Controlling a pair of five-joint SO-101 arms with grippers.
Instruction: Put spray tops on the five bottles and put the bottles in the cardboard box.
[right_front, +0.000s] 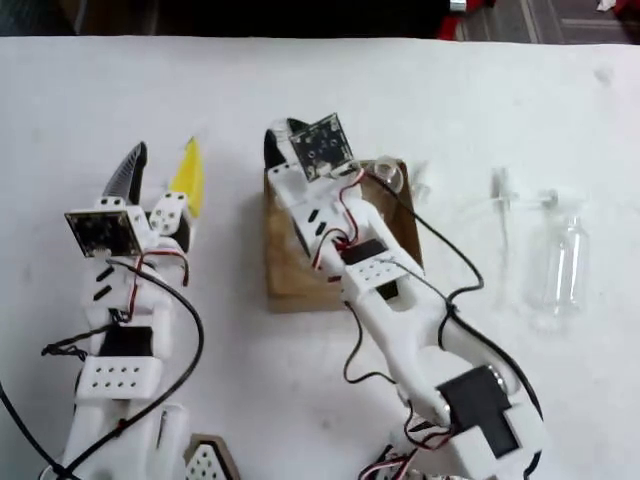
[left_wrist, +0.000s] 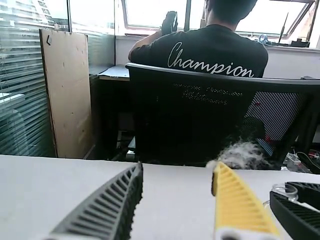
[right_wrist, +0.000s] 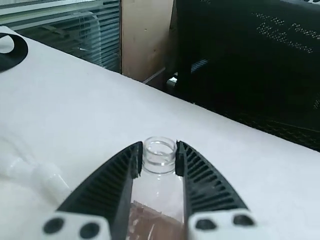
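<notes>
The high camera hung over the white desk and looked almost straight down on both arms from close above. The left wrist camera sat low behind the left tool, the right one tight behind the right tool; both faced level across the desk toward a black mesh office chair, which both showed.

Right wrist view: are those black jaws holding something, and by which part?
Yes: the right gripper holds a clear bottle by its open neck, jaws shut just under the rim. The left gripper holds nothing.
</notes>
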